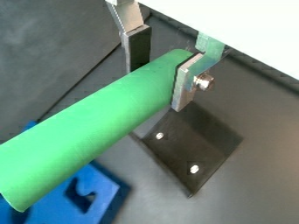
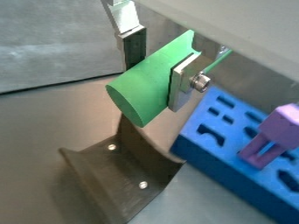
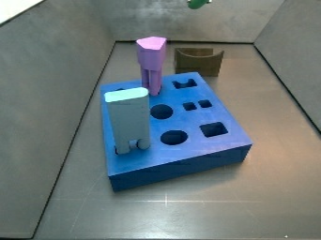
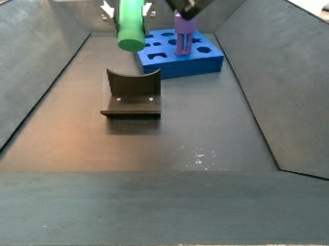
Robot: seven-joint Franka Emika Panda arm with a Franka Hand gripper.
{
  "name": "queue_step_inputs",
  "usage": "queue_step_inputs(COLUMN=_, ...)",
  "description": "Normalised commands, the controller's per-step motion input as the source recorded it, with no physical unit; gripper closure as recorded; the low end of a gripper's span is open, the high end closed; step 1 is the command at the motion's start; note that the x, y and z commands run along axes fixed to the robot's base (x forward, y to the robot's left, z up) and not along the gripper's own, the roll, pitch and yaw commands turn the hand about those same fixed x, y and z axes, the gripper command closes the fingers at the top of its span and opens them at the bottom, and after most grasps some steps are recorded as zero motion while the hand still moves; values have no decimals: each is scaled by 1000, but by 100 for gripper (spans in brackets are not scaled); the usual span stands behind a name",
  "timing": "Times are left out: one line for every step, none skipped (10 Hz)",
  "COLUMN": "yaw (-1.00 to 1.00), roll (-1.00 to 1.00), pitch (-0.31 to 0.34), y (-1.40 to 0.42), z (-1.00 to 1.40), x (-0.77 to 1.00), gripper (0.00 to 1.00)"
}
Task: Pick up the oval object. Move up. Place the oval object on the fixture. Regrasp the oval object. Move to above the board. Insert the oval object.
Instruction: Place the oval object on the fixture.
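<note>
My gripper (image 1: pixel 162 74) is shut on the oval object (image 1: pixel 93 131), a long bright green peg held tilted between the fingers. It is held high in the air; a side view shows it near the picture's top (image 4: pixel 131 24). The peg also shows in a wrist view (image 2: pixel 146 87), gripped near one end. The fixture (image 1: pixel 193 149), a dark bracket on a base plate, stands on the floor below the peg, apart from it (image 4: pixel 131 96). The blue board (image 3: pixel 189 127) with shaped holes lies beyond the fixture (image 4: pixel 193 60). Only a speck of green (image 3: pixel 197 3) shows at the edge of a side view.
A purple pentagonal peg (image 3: pixel 150 61) and a light-blue rectangular peg (image 3: pixel 126 117) stand upright in the board. The purple peg also shows in a wrist view (image 2: pixel 271 136). Sloped grey walls (image 4: pixel 52 86) close in the floor on both sides.
</note>
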Motion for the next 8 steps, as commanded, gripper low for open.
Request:
queue_step_inputs(yaw=-147, roll=-409, pitch=120, y=52, z=-4, x=79, gripper=100)
queue_step_inputs(yaw=-128, roll=-240, pitch=85, y=34, z=-1, x=78, gripper=100)
queue_step_inputs(yaw=-158, roll=-1000, pitch=-12, y=69, z=-1000, x=116, gripper=100)
queue_step_inputs(yaw=-155, roll=-1000, pitch=-23, y=75, z=-1000, x=119, gripper=100)
queue_step_inputs(yaw=-145, roll=-1000, pitch=-10, y=83, z=-1000, x=128, gripper=100)
queue_step_inputs(yaw=-138, roll=-1000, pitch=8, y=83, z=-1000, x=139, gripper=100)
queue_step_inputs(yaw=-134, roll=-1000, pitch=22, y=91, z=-1000, x=150, gripper=100)
queue_step_inputs(yaw=-135, roll=-1000, pitch=31, y=102, z=-1000, x=163, gripper=100)
